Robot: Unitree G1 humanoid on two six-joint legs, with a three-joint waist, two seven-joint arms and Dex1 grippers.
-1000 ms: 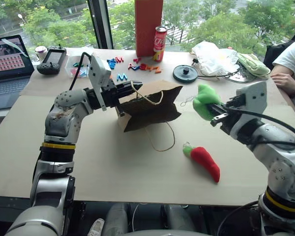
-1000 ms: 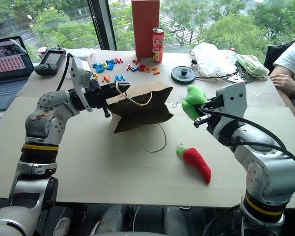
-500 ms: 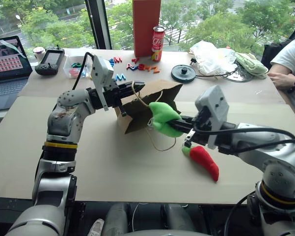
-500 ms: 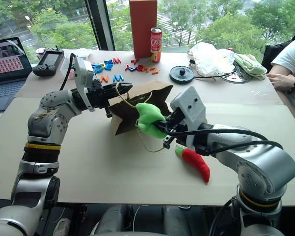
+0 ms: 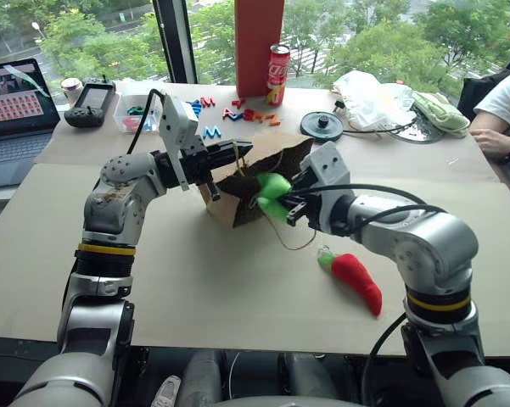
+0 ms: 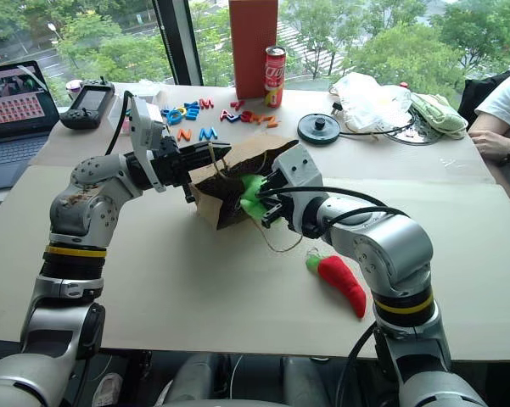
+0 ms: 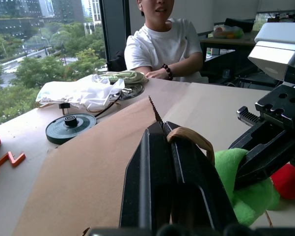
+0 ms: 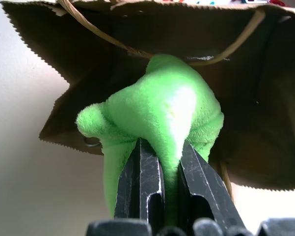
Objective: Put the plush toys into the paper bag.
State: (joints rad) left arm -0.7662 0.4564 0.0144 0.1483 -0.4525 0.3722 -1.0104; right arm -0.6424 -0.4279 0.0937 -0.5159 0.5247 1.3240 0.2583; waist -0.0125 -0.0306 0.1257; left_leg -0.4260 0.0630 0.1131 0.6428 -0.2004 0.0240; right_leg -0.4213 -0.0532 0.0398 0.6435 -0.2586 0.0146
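The brown paper bag (image 5: 276, 157) lies on its side mid-table, mouth toward me. My left gripper (image 5: 235, 158) is shut on its upper rim and twine handle (image 7: 189, 135), holding the mouth up. My right gripper (image 8: 162, 157) is shut on the bright green plush toy (image 8: 162, 108), which sits right at the bag's mouth (image 5: 271, 190), partly inside. The red chili plush toy (image 5: 355, 278) with its green stem lies on the table to the right of the bag, below my right forearm, and nothing touches it.
Behind the bag stand a tall red-orange box (image 5: 257, 42) and a cola can (image 5: 277, 75), with colourful plastic letters (image 5: 238, 112) scattered nearby. A laptop (image 5: 13, 102) is at far left. A black disc (image 5: 321, 125), a plastic bag (image 5: 369, 97) and a person's arm (image 5: 496, 136) are at right.
My right gripper has swung left and down with the green toy, from out beside the bag to its mouth. The left gripper has kept the bag's rim held in place.
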